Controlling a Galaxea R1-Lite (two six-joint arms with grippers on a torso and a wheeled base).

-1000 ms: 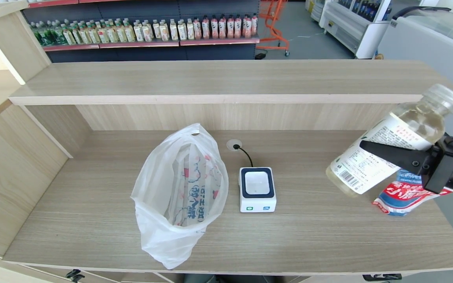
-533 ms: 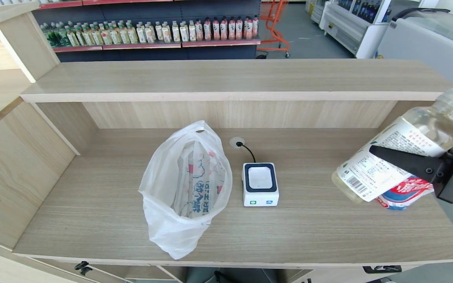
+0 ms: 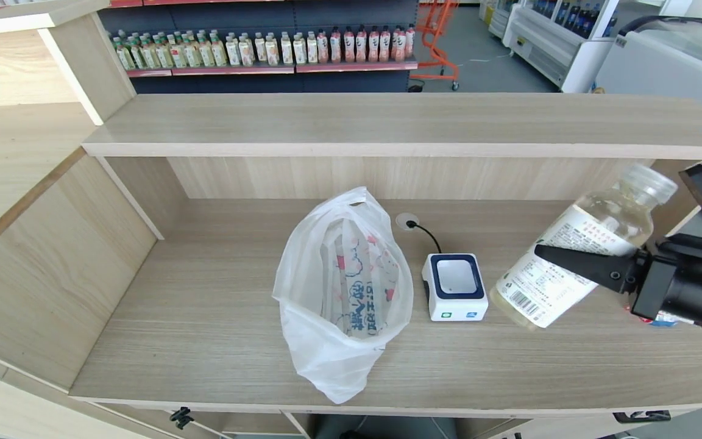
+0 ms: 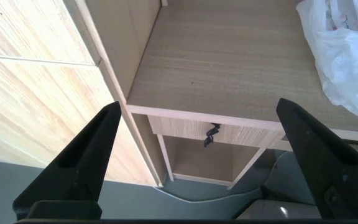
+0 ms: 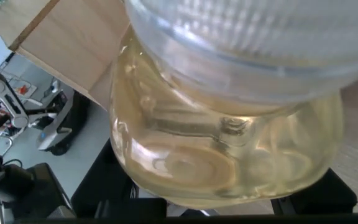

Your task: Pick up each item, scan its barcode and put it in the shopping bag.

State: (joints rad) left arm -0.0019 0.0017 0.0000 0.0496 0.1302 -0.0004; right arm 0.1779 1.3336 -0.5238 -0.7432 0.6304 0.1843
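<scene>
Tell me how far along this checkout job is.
Done: nothing yet; the shopping bag is empty. In hand: the right gripper holds a tilted bottle just right of the scanner, barcode end lowest, not yet over it. Left: scan and bag the bottle, then the red-and-blue pouch behind that gripper.

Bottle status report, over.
Left gripper open, near counter edge. Right gripper shut on bottle, tilted, just right of scanner. Nothing between them; shopping bag left of scanner.
</scene>
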